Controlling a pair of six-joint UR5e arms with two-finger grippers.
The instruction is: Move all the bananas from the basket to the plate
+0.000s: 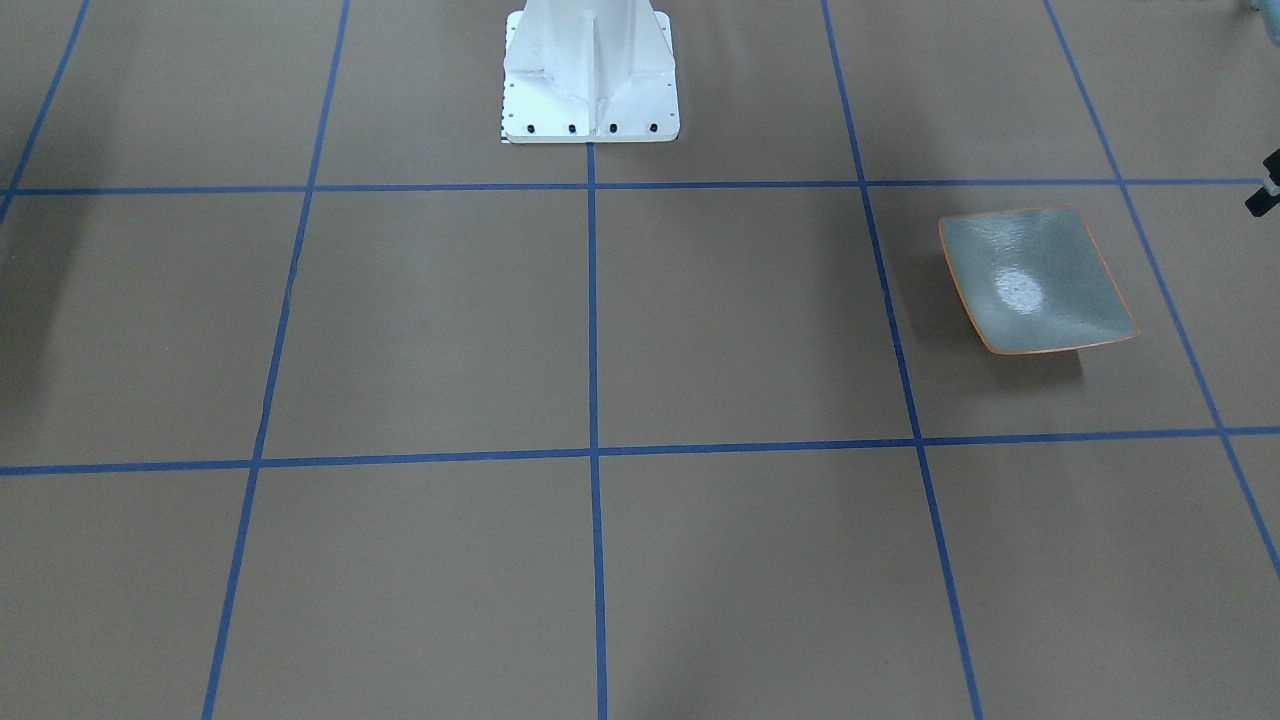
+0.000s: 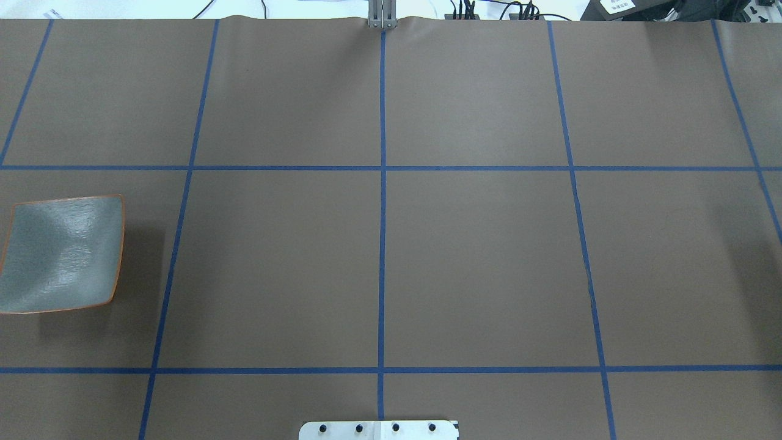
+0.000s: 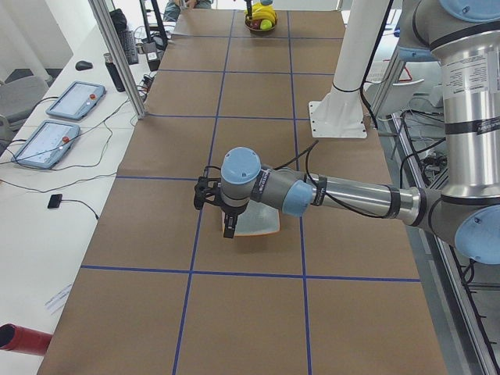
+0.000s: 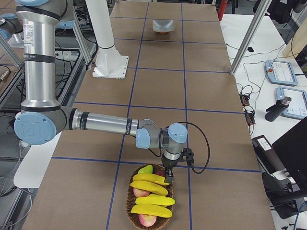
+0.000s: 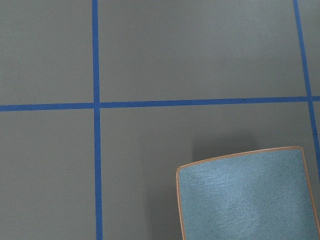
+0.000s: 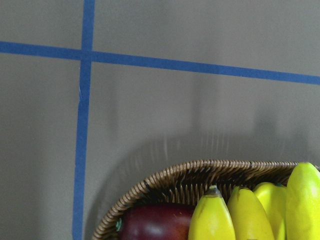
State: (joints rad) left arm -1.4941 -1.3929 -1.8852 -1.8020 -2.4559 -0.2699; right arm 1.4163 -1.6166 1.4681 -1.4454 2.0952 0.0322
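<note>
Several yellow bananas lie in a woven basket at the table's right end, and their tips show in the right wrist view. My right gripper hangs just over the basket's rim. I cannot tell if it is open or shut. The grey-green plate with an orange rim sits empty at the table's left end and shows in the left wrist view. My left gripper hovers by the plate's edge, and I cannot tell its state.
Red apples and a yellow-green fruit share the basket. The white robot pedestal stands mid-table at the robot's side. Aluminium posts and tablets line the operators' side.
</note>
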